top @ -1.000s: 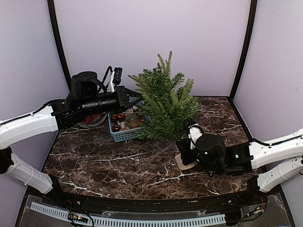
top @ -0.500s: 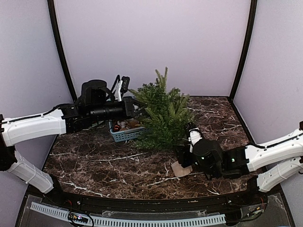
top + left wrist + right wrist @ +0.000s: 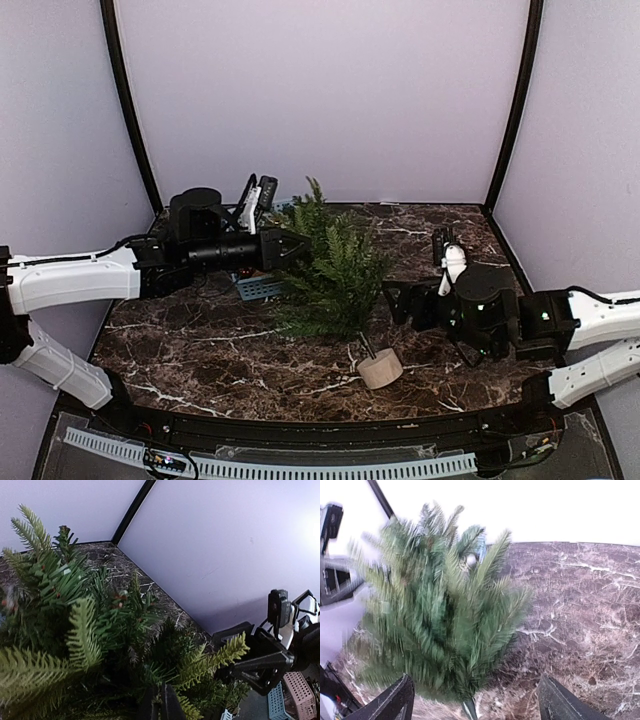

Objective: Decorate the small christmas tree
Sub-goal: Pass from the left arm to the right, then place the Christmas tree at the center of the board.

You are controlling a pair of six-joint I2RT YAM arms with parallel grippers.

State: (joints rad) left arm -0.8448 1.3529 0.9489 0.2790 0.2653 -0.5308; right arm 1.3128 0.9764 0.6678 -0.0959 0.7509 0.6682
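Small christmas tree [image 3: 330,270] is tipping over toward my left side. Its crown is leaning out toward the blue basket [image 3: 258,289] at the back of the marble table [image 3: 190,345], and its pale wooden base [image 3: 380,369] is sitting canted on the tabletop near the front edge instead of standing flat.

A second ago the tree was standing taller and further right, with my right gripper [image 3: 394,300] down at the base. Now that gripper is hanging back to the right of the foliage and well apart from the base. Its jaws are spread wide and holding nothing. In the right wrist view the tree is showing blurred between my open right gripper [image 3: 476,682] fingers, so I am judging that it is swaying as I let go.

My left gripper [image 3: 298,247] is at the upper branches, lower down than it was a second ago. It is fully closed, and in the left wrist view its tips [image 3: 161,705] are buried in needles. I cannot tell whether they are pinching a sprig or an ornament, or nothing at all.

For the task, this is leaving the tree without support at its foot while my left arm is leaning on its top. I am expecting to have to steady or right it before any more decorating goes on.
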